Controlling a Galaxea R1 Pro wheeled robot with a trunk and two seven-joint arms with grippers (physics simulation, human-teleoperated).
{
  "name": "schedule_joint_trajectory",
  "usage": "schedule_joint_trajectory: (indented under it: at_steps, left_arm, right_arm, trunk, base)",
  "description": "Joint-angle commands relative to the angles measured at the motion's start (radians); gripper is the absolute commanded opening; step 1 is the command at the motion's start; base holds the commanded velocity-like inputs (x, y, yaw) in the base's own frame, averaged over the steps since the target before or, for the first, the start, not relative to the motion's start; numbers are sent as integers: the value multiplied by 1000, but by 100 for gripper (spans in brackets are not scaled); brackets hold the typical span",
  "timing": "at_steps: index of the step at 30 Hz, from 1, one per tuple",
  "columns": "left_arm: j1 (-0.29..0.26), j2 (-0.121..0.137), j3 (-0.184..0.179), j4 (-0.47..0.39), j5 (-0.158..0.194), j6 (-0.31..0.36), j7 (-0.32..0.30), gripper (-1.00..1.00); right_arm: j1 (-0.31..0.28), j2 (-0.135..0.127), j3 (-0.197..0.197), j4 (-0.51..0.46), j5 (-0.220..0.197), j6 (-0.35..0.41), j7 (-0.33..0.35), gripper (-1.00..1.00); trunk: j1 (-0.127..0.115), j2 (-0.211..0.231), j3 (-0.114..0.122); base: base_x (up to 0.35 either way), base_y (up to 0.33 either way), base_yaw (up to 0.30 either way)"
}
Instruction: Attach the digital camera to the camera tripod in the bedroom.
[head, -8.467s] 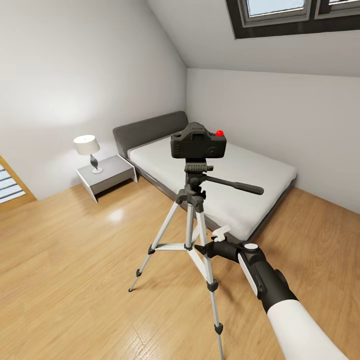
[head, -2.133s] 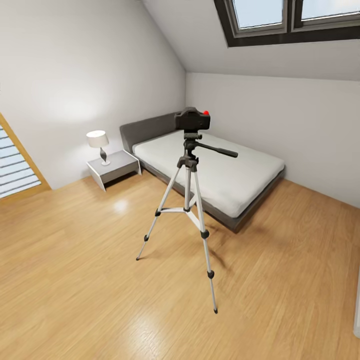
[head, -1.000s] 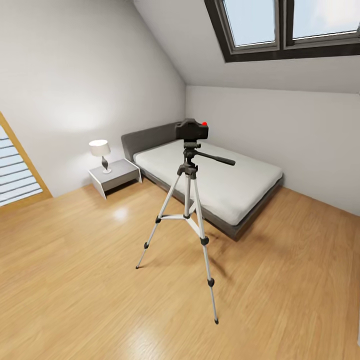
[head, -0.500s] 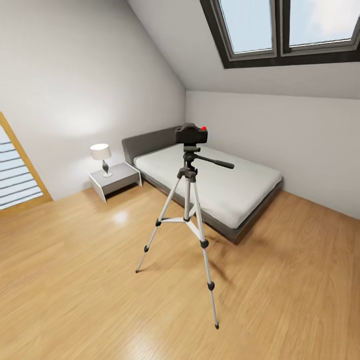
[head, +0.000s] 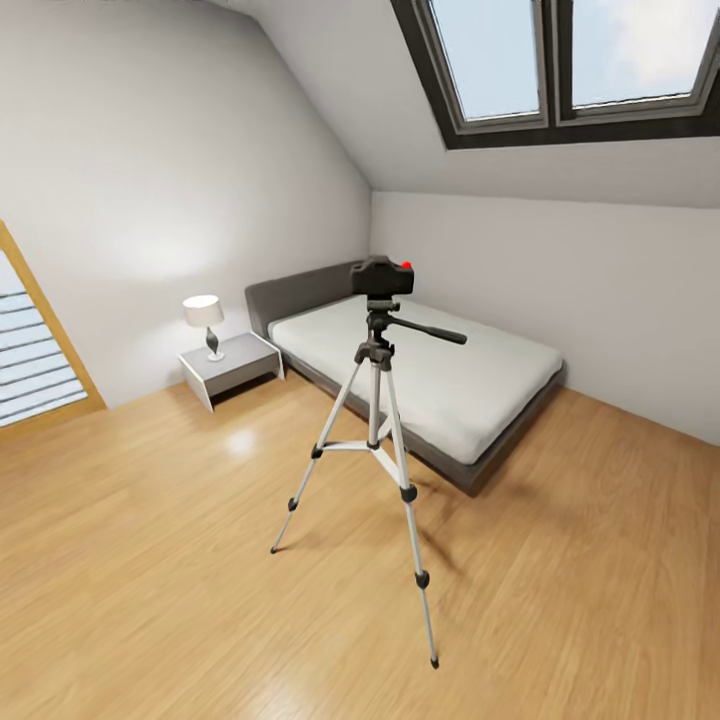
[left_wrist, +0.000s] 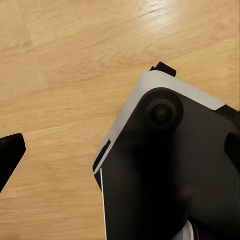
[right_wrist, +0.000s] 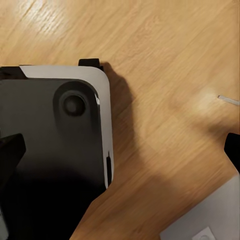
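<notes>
The digital camera, black with a red dot on top, sits upright on the black head of the camera tripod. The tripod stands on the wood floor in the middle of the bedroom, silver legs spread, its long black handle pointing right. In the left wrist view my left gripper is open, its fingertips far apart over the floor and my own base. The right wrist view has my right gripper open as well, with nothing between its fingertips.
A grey low bed with a white mattress lies behind the tripod. A white nightstand with a lamp stands left of it. A skylight sits in the sloped ceiling. A slatted wooden frame is at far left.
The head camera has backed away and tilted up, so tripod and camera look smaller and more skylight shows. My right arm, beside the tripod legs 8.5 s ago, has drawn back.
</notes>
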Motion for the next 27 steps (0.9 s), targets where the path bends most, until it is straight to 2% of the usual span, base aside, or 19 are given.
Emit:
schedule_joint_trajectory:
  at_steps: [1,27]
  left_arm:
    - [0,0,-8,-1,8,0,4,100]
    - [0,1,-9,-2,8,0,4,100]
  right_arm:
    - [-2,0,5,3,-9,-6,5,100]
    - [3,2,5,3,-9,-7,5,100]
  trunk:
    - [1,-2,0]
    - [1,-2,41]
  base:
    - [0,0,0]
    - [0,0,0]
